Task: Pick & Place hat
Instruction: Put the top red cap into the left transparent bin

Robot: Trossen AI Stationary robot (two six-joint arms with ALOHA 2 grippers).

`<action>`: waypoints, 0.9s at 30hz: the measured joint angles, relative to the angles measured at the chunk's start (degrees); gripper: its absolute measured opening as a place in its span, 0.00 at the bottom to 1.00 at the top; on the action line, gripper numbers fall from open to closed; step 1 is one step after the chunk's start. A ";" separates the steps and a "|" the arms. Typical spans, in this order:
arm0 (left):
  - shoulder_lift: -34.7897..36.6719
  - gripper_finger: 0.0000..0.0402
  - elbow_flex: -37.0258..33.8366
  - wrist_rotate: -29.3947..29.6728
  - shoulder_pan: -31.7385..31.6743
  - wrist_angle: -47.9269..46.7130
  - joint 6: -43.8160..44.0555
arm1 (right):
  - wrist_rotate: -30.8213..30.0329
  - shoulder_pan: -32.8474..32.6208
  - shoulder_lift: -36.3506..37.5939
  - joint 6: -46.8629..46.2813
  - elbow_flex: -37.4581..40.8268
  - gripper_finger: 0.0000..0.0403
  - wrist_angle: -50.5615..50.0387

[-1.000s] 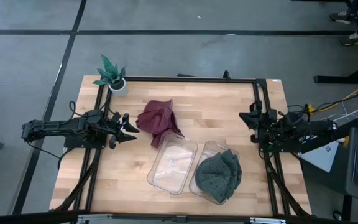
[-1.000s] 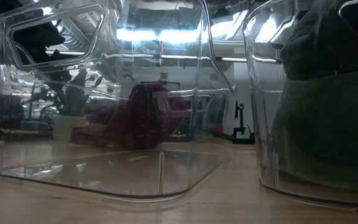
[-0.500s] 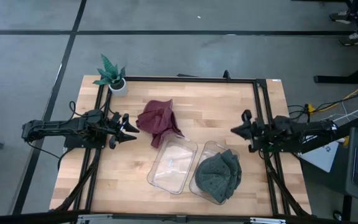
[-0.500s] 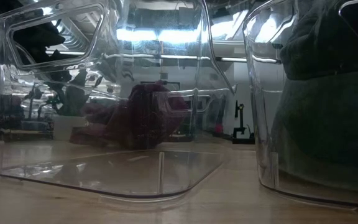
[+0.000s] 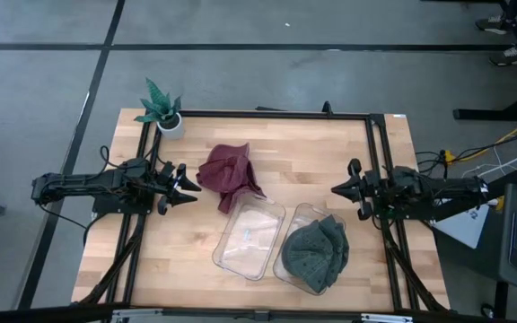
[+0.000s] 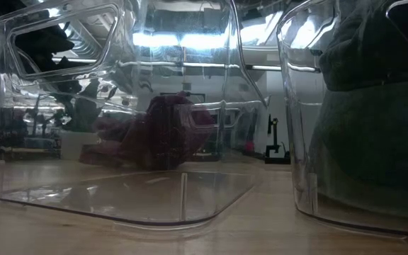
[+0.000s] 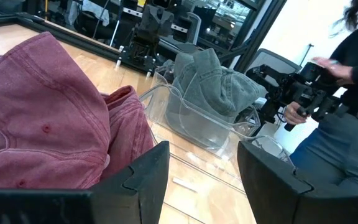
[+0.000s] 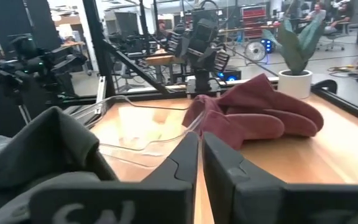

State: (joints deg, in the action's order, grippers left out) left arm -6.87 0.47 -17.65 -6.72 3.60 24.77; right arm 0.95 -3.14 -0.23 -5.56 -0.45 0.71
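A maroon hat (image 5: 230, 175) lies crumpled on the wooden table, left of its middle; it also shows in the left wrist view (image 7: 48, 124). A grey-green hat (image 5: 317, 251) sits inside the right-hand clear bin (image 5: 287, 269). My left gripper (image 5: 191, 184) stands open and level just left of the maroon hat, touching nothing. My right gripper (image 5: 337, 190) is shut and level at the table's right side, above and beyond the green hat's bin, with nothing between its fingers (image 8: 188, 155).
An empty clear bin (image 5: 249, 236) lies beside the green hat's bin, near the table's front. A potted plant (image 5: 162, 109) stands at the far left corner. A black frame (image 5: 267, 114) borders the table. A person (image 7: 347, 93) stands beyond the table's right side.
My right gripper has swung out from its arm's base toward the table's left, tipping down until it points level across the table. The hats, the bins and my left gripper have kept still.
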 joint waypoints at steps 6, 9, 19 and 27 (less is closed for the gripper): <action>0.00 0.46 0.02 0.02 -0.02 0.00 0.00 | 0.19 0.41 -0.04 -0.72 -0.01 0.08 0.00; 0.00 0.46 0.01 0.02 -0.01 0.00 0.00 | 0.18 0.41 -0.04 -1.81 0.00 0.08 0.00; 0.00 0.46 0.00 0.01 0.00 0.00 0.00 | 0.17 0.39 -0.07 -0.14 -0.02 0.08 0.00; -0.02 0.46 0.01 0.34 -0.01 0.72 0.01 | 0.17 0.39 -0.07 -0.05 -0.02 0.08 0.00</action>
State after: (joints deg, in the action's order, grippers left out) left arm -6.90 0.48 -17.31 -6.73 4.32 24.79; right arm 1.13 -2.74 -0.30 -5.61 -0.47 0.71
